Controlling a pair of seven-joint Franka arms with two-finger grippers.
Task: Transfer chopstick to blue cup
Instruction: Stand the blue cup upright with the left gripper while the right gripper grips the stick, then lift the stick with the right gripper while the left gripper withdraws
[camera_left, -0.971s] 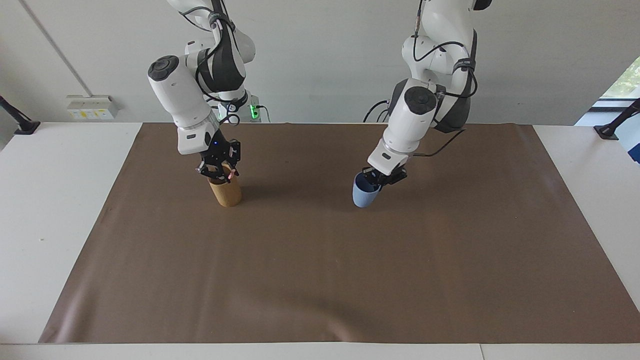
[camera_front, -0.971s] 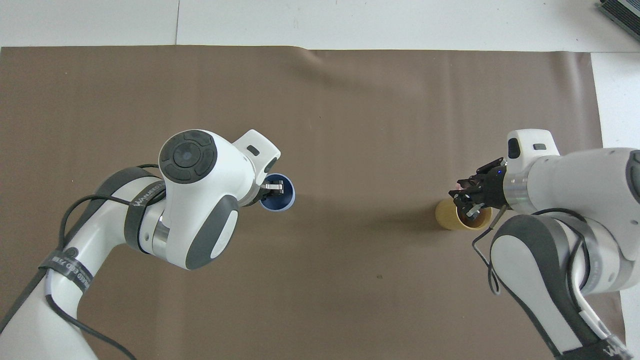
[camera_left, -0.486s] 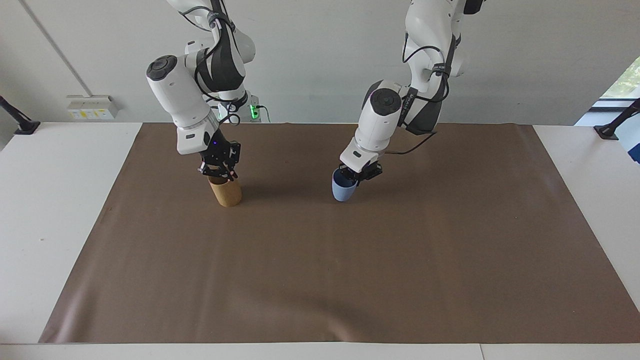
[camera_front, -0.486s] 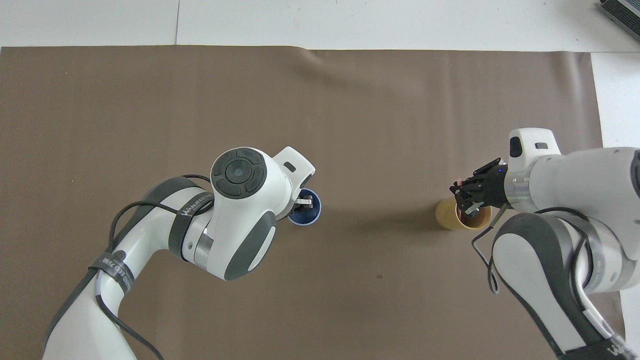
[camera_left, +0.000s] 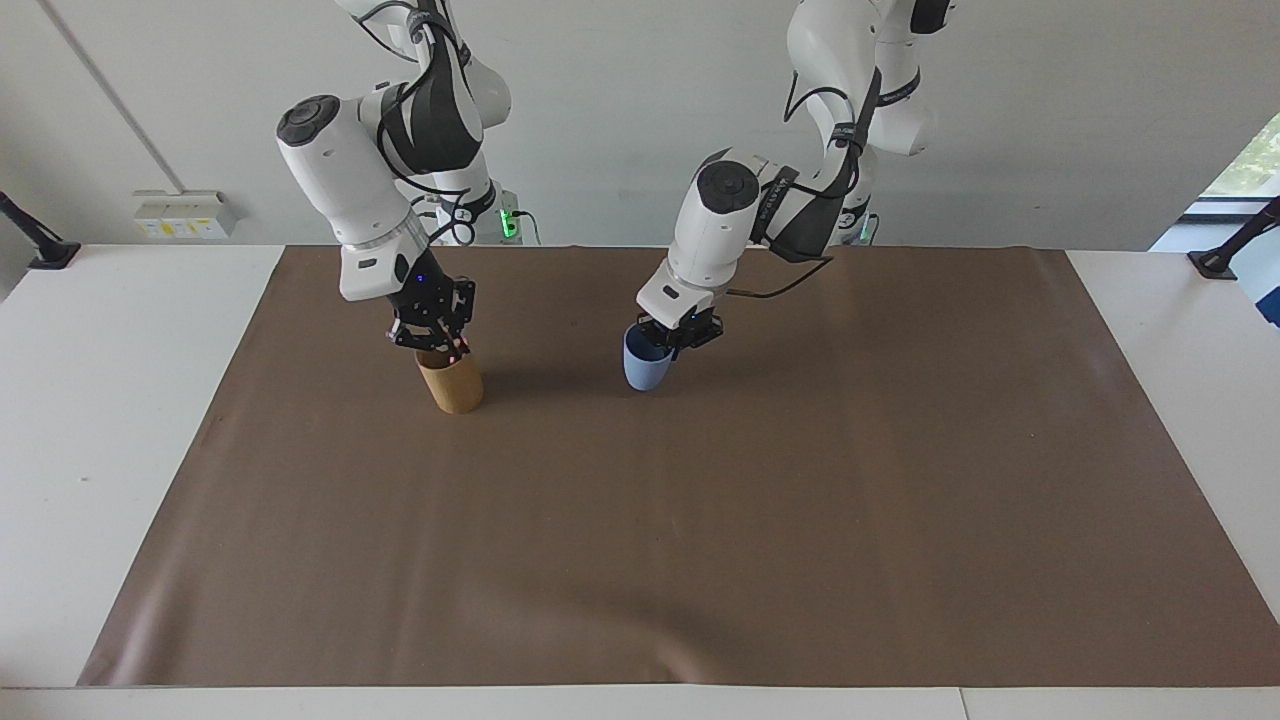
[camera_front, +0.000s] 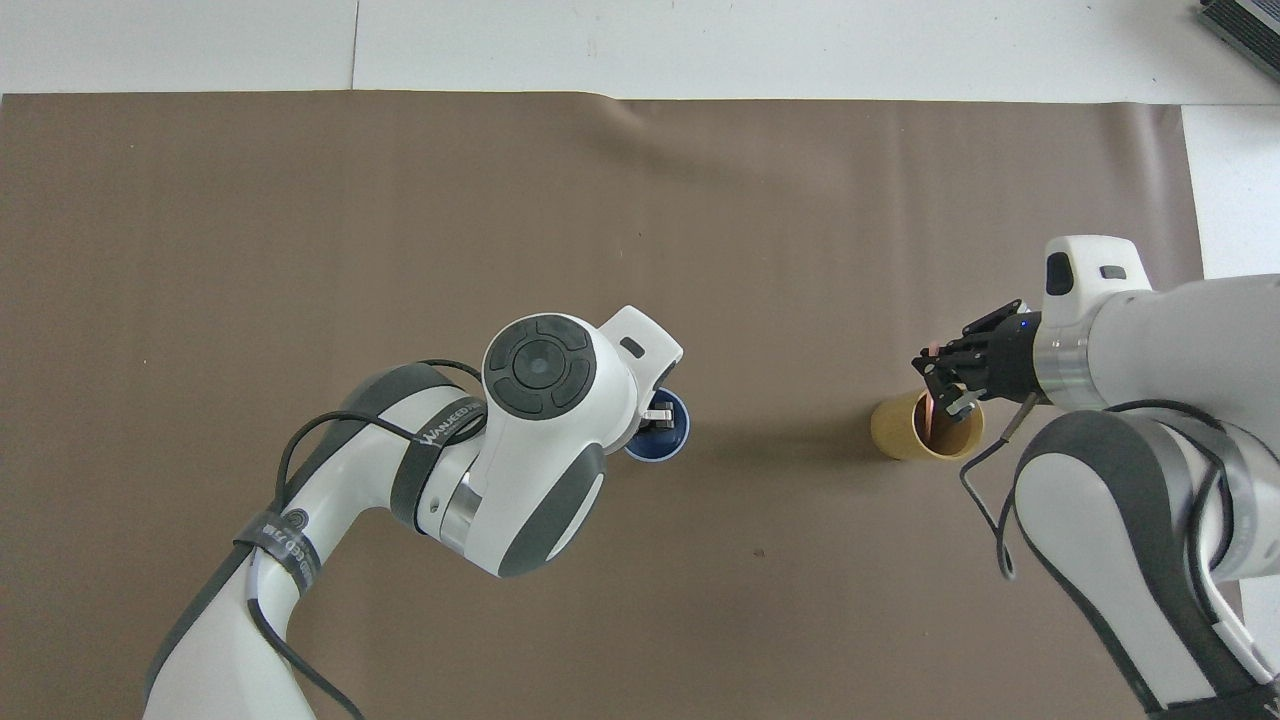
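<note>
Two robot arms work over a desk covered by a brown mat. The right pincer is at the mouth of a tan cylindrical holder standing toward the right arm's end of the mat, its fingertips clamped together on a pink chopstick. The chopstick runs down into the holder, its upper end showing pink just above the fingertips. Whether its lower end rests on the holder's bottom cannot be made out.

The left pincer is closed on the rim of the blue cup, one finger inside the cup, the other at its outer wall. The cup is upright near the middle of the mat, about level with the holder and well apart from it. From across the desk, its base seems to touch the mat, though that is hard to judge. The overhead view shows the cup's dark blue interior partly covered by the left arm's wrist.
</note>
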